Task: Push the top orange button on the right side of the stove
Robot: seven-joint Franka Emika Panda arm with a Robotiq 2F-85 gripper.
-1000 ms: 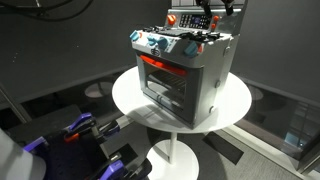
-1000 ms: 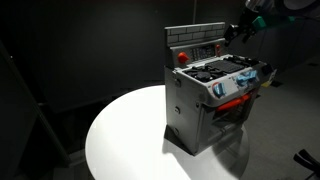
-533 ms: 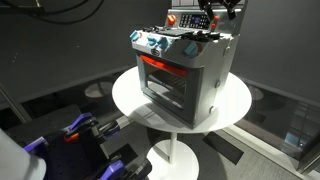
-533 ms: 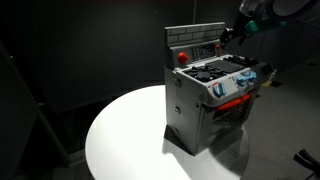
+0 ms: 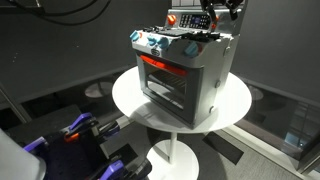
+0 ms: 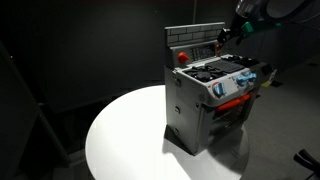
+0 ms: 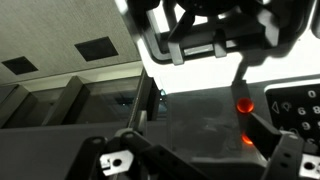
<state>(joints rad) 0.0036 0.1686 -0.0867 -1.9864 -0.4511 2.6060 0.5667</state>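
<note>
The grey toy stove (image 5: 185,75) with an orange-red handle above its oven window stands on a round white table (image 5: 235,105); it also shows in an exterior view (image 6: 205,100). My gripper (image 5: 218,14) hovers at the stove's upright back panel (image 6: 195,40), above the cooktop's far corner (image 6: 225,38). In the wrist view the gripper (image 7: 200,110) is open and empty, with its fingers wide apart. Two small glowing orange buttons, one (image 7: 245,103) and a second (image 7: 247,140), sit on a grey stove face just beside one fingertip. I cannot tell if the finger touches them.
The table's edge (image 6: 120,130) leaves a wide white margin around the stove. A red round knob (image 6: 181,56) sits on the back panel. Purple and black equipment (image 5: 80,128) lies low beside the table. The surroundings are dark.
My gripper has moved a little closer to the stove's back panel. The stove has not moved.
</note>
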